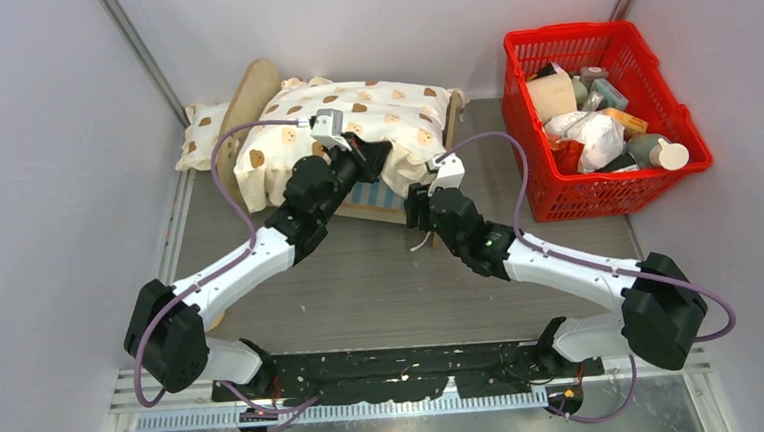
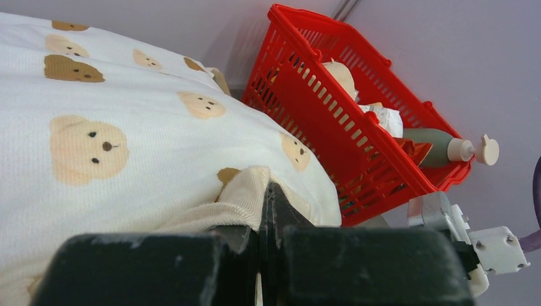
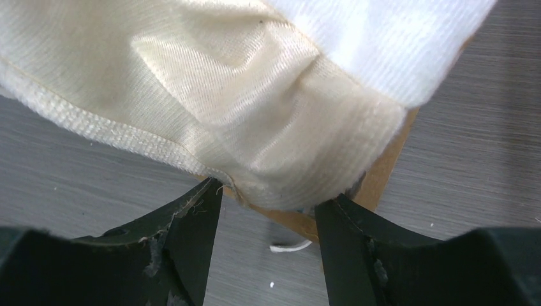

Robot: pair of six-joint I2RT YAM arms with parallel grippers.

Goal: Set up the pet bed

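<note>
Table [image 1: 382,286], grey wood-grain, bearing pet bed [image 1: 253,89] at far centre-left, arched headboard to the left, striped base showing at the near edge; red basket [image 1: 567,32] of sundries at far right. Bear-print cushion [image 1: 352,113] lying over the bed frame; small matching pillow [image 1: 201,132] just left of the headboard. Left gripper [image 2: 268,191] clamped on the cushion's near ruffle; right gripper [image 3: 268,197] spread open, fingertips at the cushion's cream hem by the frame's corner.

Grey table [image 1: 382,276]: pet bed [image 1: 253,92], small pillow [image 1: 198,137], red basket [image 1: 577,196] resting on it.
</note>
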